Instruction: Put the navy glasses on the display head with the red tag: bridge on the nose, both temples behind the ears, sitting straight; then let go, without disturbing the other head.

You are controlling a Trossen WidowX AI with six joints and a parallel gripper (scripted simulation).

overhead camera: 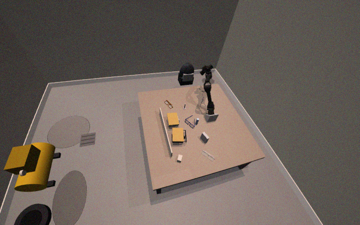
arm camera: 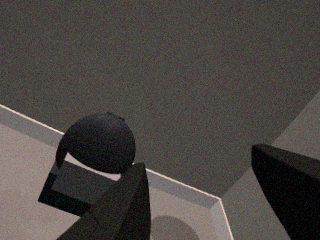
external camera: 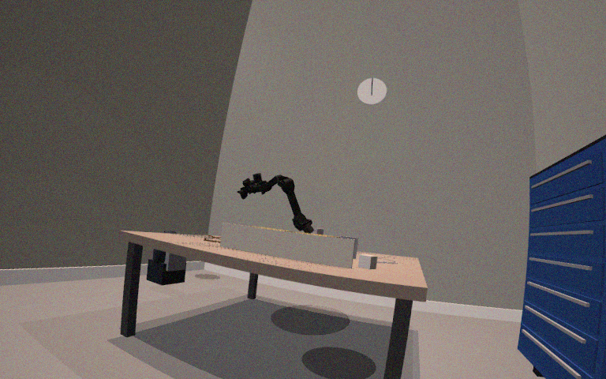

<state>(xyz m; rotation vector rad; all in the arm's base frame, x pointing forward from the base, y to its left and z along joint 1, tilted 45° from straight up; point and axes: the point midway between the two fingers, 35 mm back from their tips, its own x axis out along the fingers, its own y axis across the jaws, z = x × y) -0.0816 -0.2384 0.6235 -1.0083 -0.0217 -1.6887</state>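
While my pincer [overhead camera: 203,71] [external camera: 241,193] [arm camera: 199,164] stands part-open and empty, the navy glasses [overhead camera: 190,123] lie on the table [overhead camera: 225,138] [external camera: 267,264], beside a small cylinder [overhead camera: 197,121]; probably light, thin and easily bent, they want gripping at the bridge.
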